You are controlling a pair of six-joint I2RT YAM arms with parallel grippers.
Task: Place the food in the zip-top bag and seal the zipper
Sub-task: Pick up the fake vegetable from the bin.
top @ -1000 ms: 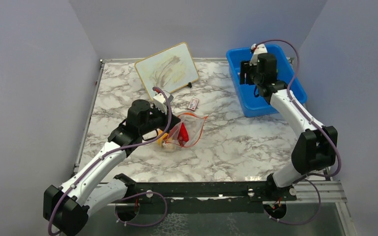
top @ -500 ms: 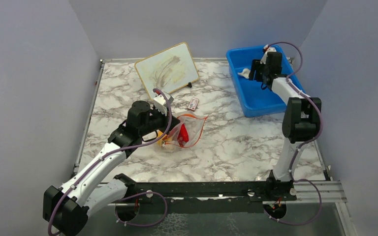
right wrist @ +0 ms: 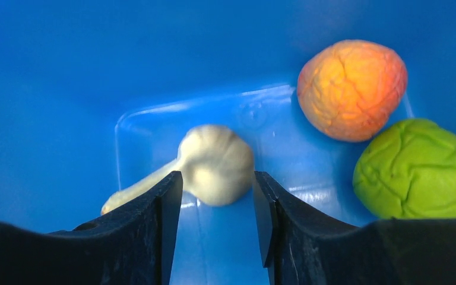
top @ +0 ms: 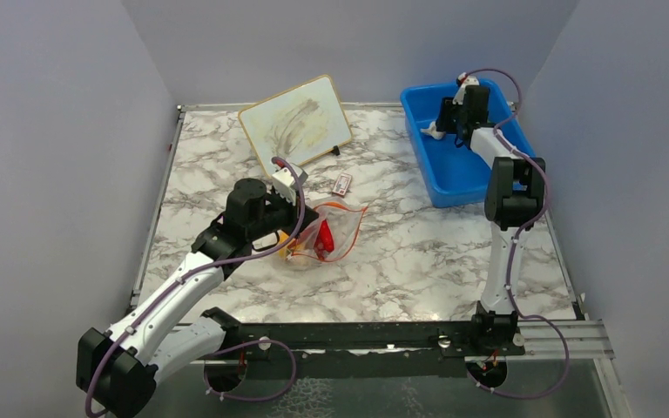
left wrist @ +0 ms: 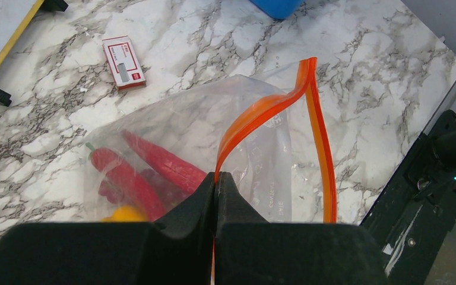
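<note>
Over at the two o'clock corner of the counter (top: 418, 252), the right end effector (right wrist: 218, 178) was down inside the blue bin (right wrist: 65, 71). Its two fingers stood apart with the bulb of the white garlic (right wrist: 217, 163) filling the gap between them. The garlic lay on the bin floor, its stem trailing toward eight o'clock past the left finger. Both fingers sat at or right against the bulb's sides, and I could not tell whether they were actually squeezing it. From the garlic, the peach-coloured fruit (right wrist: 351, 89) lay at about one o'clock and the green round fruit (right wrist: 418, 169) at about three o'clock, close beside each other and clear of the fingers.

Nearer the middle of the counter, toward nine o'clock, the left end effector (left wrist: 216, 178) had its fingers pressed fully together on the zipper (left wrist: 261, 110), pinching one end of the orange strip. From the pinch the strip rose and looped toward one o'clock, so the mouth of the zip-top bag (left wrist: 184, 119) gaped. Inside the bag I could see a red chili (left wrist: 124, 178) and a bit of the yellow pepper (left wrist: 124, 212). A small red-and-white card (left wrist: 123, 61) lay on the counter at eleven o'clock from the bag, apart from it.
</note>
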